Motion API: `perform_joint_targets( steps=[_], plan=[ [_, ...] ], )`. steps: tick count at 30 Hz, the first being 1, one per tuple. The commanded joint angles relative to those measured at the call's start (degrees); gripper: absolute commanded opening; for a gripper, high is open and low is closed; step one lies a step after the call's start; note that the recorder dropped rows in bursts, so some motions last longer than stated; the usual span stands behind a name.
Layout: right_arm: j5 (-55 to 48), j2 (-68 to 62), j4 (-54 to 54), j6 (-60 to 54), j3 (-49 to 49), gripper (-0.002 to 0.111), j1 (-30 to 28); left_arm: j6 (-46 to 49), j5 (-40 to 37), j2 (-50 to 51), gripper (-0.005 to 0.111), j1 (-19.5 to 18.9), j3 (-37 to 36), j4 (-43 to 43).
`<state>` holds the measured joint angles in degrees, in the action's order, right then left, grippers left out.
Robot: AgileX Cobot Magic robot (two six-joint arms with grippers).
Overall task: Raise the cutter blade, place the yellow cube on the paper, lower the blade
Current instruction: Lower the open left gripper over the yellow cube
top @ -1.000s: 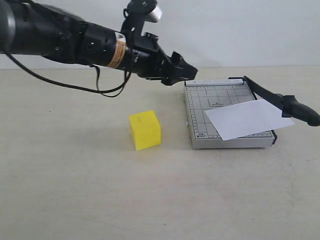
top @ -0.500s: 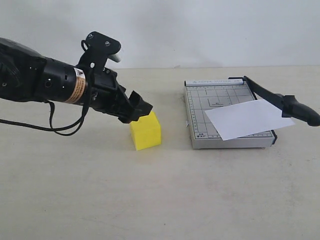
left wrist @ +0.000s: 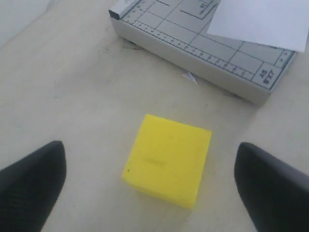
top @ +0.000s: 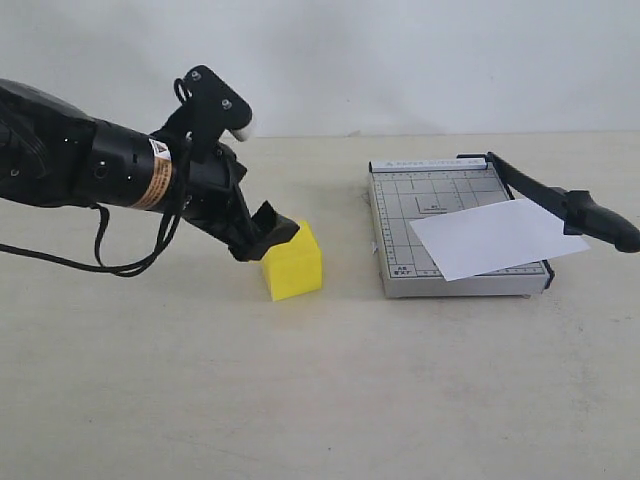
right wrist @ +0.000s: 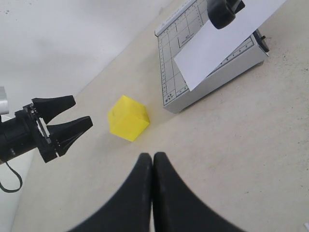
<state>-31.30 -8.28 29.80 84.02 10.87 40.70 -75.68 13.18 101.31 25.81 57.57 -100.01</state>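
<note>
2 parted left fingers (left wrist: 29, 188) angle down toward yellow cube (left wrist: 166, 159).

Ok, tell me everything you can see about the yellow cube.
The yellow cube is a bright, matte, solid-looking block. It sits flat on the beige table, apart from the grey trimmer to its right in the exterior view. Nothing grips it: the open left gripper hovers close by it, its fingers spread wide, not touching.
</note>
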Motion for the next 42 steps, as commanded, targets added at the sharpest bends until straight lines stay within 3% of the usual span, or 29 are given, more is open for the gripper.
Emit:
perform_joint_targets(
  steps=[1,29,42],
  plan=[
    [0.2,0.2,0.2,-0.4,-0.1,0.000,-0.2,5.2,1.0,1.8,0.089,0.1,-0.2,0.1],
    [1.1,0.2,-0.7,-0.4,-0.1,0.000,-0.2,6.2,3.4,2.8,0.089,0.1,-0.1,0.1],
    [3.4,0.2,-0.8,-0.4,-0.1,0.000,-0.2,7.8,3.5,8.3,0.096,0.1,4.9,2.1]
  ],
)
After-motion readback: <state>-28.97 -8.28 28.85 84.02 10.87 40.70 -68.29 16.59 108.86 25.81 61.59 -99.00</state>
